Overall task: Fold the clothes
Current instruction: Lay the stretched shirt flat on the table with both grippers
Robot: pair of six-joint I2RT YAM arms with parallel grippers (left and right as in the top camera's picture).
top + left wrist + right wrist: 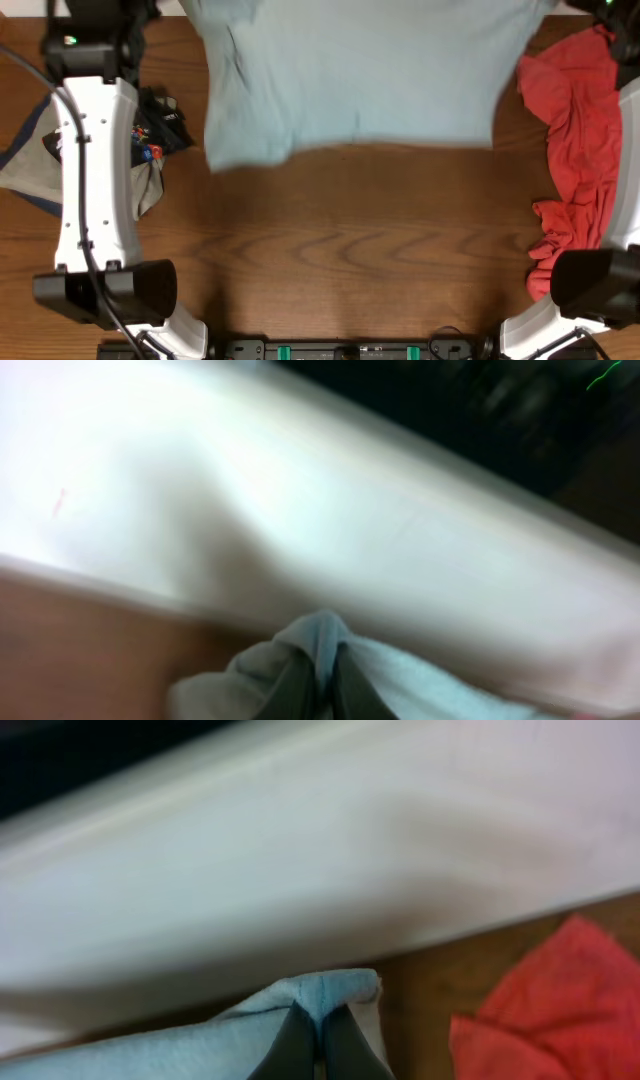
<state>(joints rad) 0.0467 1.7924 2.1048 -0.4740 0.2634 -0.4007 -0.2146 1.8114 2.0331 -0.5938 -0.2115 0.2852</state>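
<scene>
The light blue T-shirt hangs spread across the far middle of the table, its lower hem free above the wood. My left gripper is shut on a bunched fold of the blue shirt. My right gripper is shut on another pinched fold of the blue shirt. Both grippers lie beyond the top edge of the overhead view. The coral-red shirt lies crumpled at the right edge, also in the right wrist view.
A khaki and navy garment and a black tee lie under the left arm. The right arm base stands over the red shirt. Bare wood table fills the near middle.
</scene>
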